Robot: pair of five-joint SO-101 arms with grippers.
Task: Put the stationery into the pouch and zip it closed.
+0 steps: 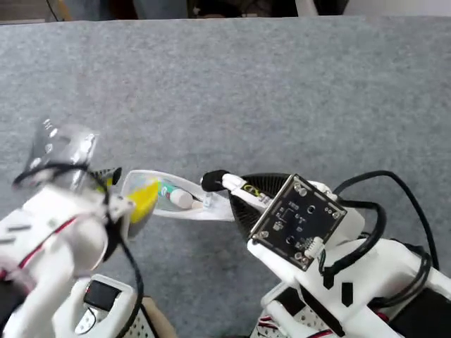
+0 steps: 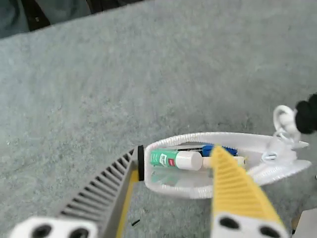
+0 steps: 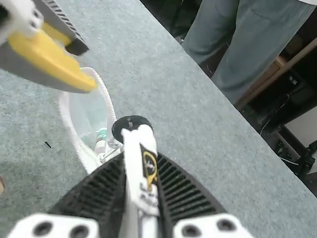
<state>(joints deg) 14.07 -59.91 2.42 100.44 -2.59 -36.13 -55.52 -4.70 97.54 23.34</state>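
Observation:
The clear pouch (image 1: 184,205) with a white zip lies on the grey mat, its mouth gaping (image 2: 198,184). Inside it are a green-and-white glue stick (image 2: 173,159) and a blue pen (image 2: 220,150). My left gripper (image 1: 130,189) is open at the pouch's left end. Its yellow finger (image 2: 237,188) is over the mouth and its grey finger (image 2: 104,183) is outside the end. My right gripper (image 3: 131,130) is shut at the pouch's other end, its black tip (image 2: 308,116) against the white zipper pull ring (image 2: 282,119), which stands raised.
Grey felt mat (image 1: 282,91) covers the table, with wide bare room toward the far edge (image 1: 225,20). Both arm bases crowd the near edge. A small dark speck (image 3: 47,145) lies beside the pouch.

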